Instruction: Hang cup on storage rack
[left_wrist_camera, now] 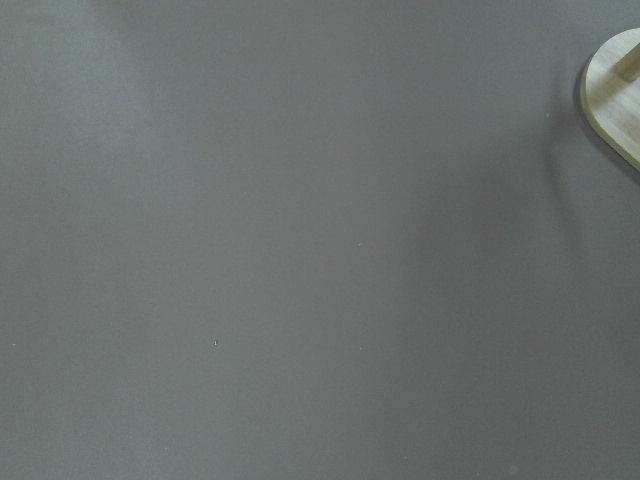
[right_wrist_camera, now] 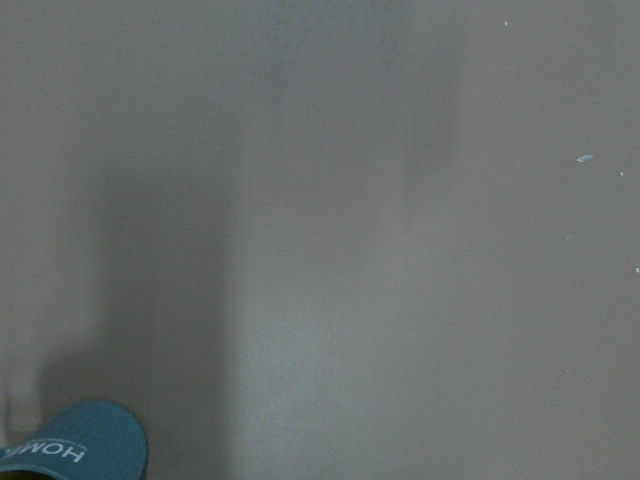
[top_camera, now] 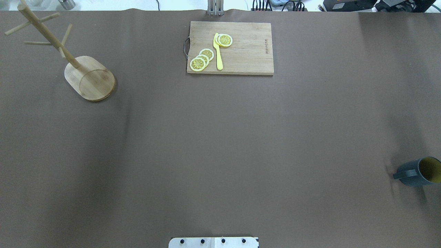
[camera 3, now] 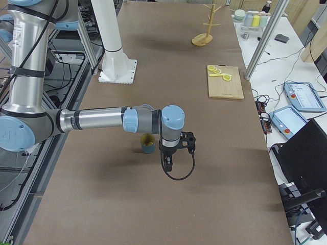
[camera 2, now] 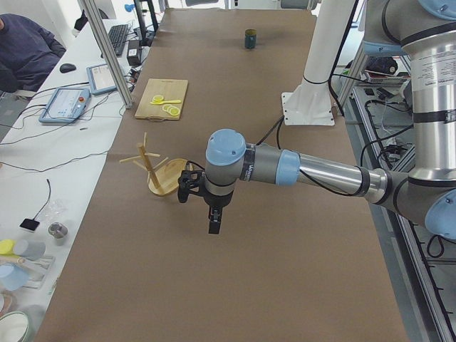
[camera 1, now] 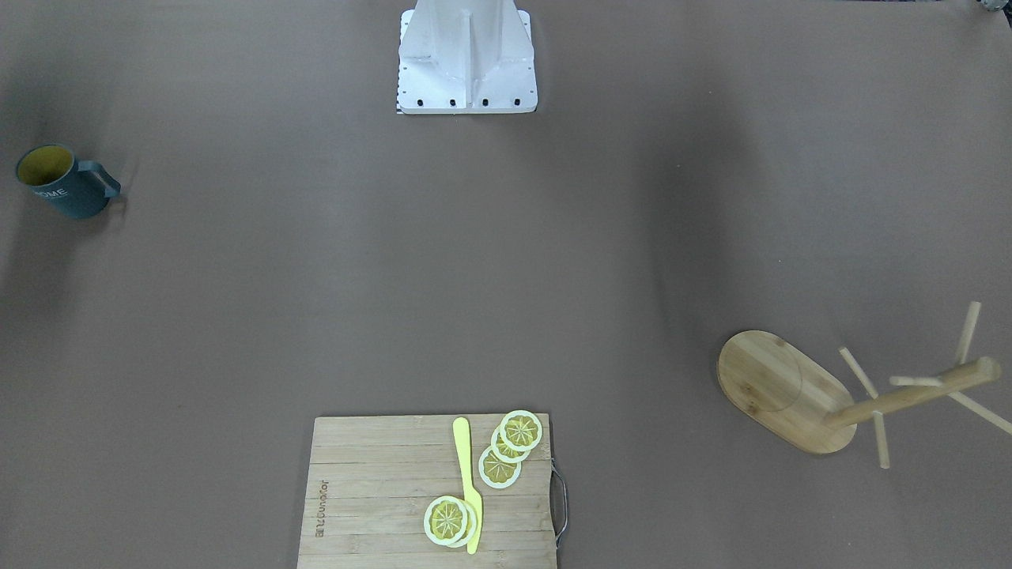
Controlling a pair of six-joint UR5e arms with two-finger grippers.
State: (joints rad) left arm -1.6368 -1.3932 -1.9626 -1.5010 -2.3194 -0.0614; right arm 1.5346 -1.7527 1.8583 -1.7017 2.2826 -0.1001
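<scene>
Cup [camera 1: 63,183] sits untouched on the worktop [camera 1: 506,276], well apart from the storage rack [camera 1: 779,387], so nothing's done: grasping and hanging remain. My right tool [camera 3: 168,164] hangs near it, left tool [camera 2: 214,222] near the rack; clenched or released, I cannot tell.

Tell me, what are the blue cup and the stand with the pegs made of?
The cup looks like matte ceramic, or maybe plastic. Its dark blue-grey wall and yellow inside are smooth, with no shine to settle it. The storage rack looks like unpainted bamboo or light wood: it is pale tan, with straight grain stripes across its oval base.
</scene>
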